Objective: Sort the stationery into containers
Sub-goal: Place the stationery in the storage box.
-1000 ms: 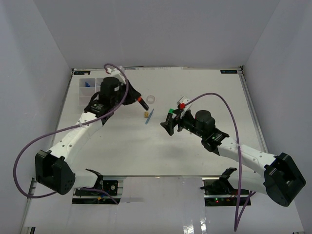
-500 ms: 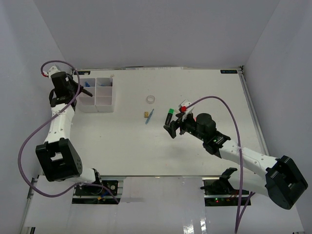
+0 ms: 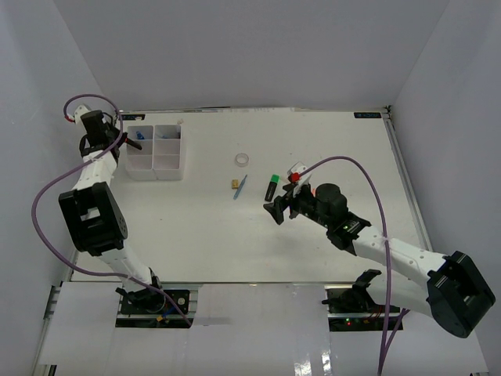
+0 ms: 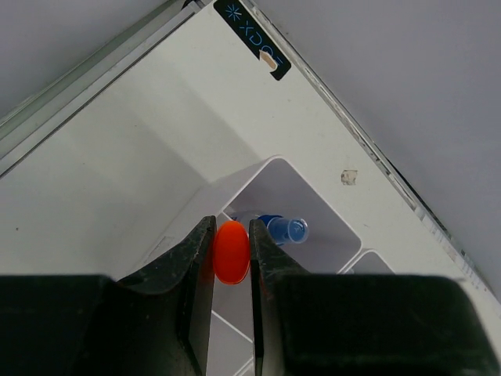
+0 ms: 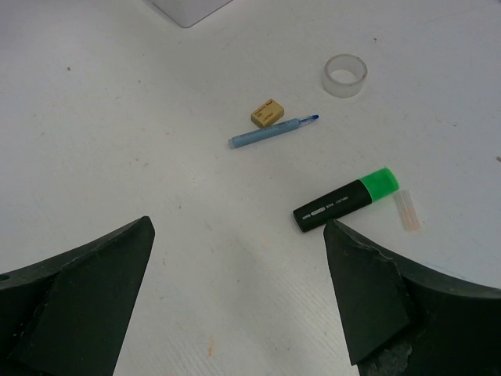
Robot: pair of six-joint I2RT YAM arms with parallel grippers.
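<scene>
Swung from mid-table to the far-left corner, the left gripper hangs at the organiser tray. It is clenched on the orange-capped highlighter at the rim of the far-left compartment, where the blue-capped glue bottle lies. The right gripper, jaws spread wide and holding nothing, hovers over the table near the green-capped highlighter. Beyond it lie the tape ring, the blue pen and, just beside the pen, the small tan block.
</scene>
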